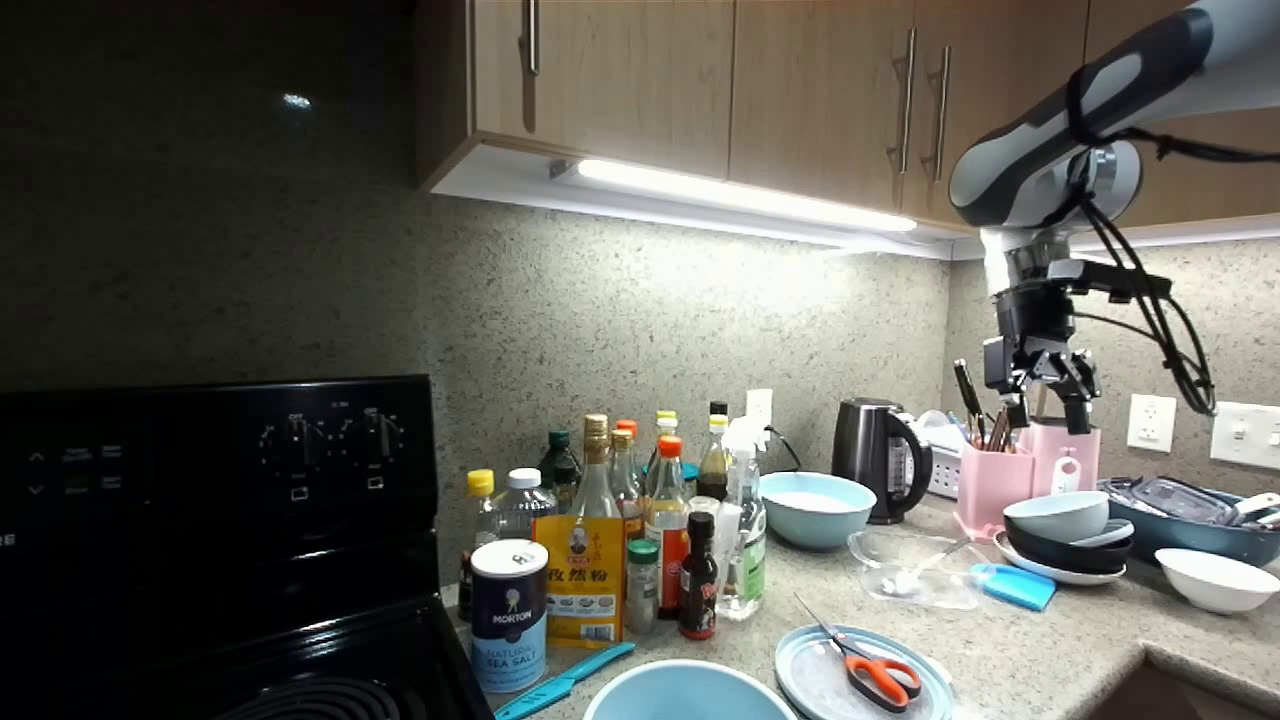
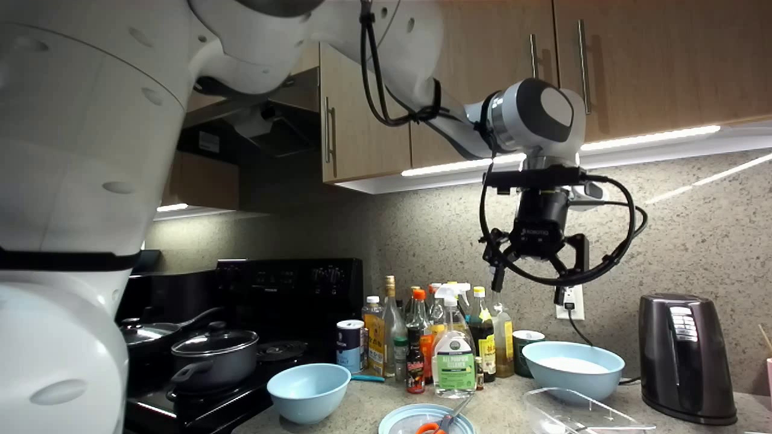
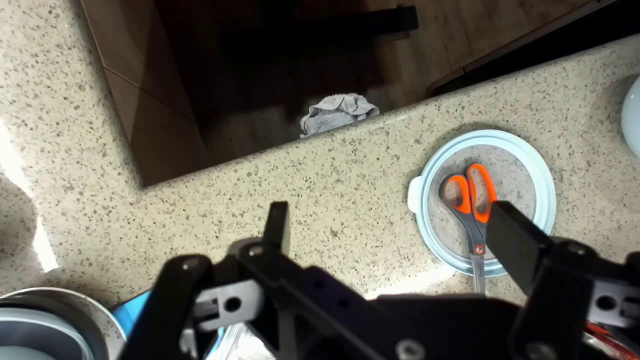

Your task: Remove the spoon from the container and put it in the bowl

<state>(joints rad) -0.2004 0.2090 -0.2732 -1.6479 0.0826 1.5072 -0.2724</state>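
Observation:
My gripper (image 1: 1047,416) is open and empty, pointing down in the air above the counter; it also shows in an exterior view (image 2: 529,289) and the wrist view (image 3: 389,210). The pink container (image 1: 993,490) stands by the back wall holding several utensils; no spoon can be singled out there. Only its edge (image 2: 770,377) shows in an exterior view. A transparent plastic tray (image 1: 945,595) holds a white spoon-like thing (image 1: 908,580). One light blue bowl (image 1: 817,522) stands beside the kettle with something white inside. Another light blue bowl (image 2: 309,395) stands near the stove.
A dark kettle (image 2: 686,361) stands at the back. Several bottles (image 1: 665,530) line the wall. Orange scissors (image 3: 472,210) lie on a light blue lid (image 3: 545,190). Stacked dishes (image 1: 1065,545) and a white bowl (image 1: 1215,580) stand by the sink edge. Cabinets (image 1: 820,90) hang above.

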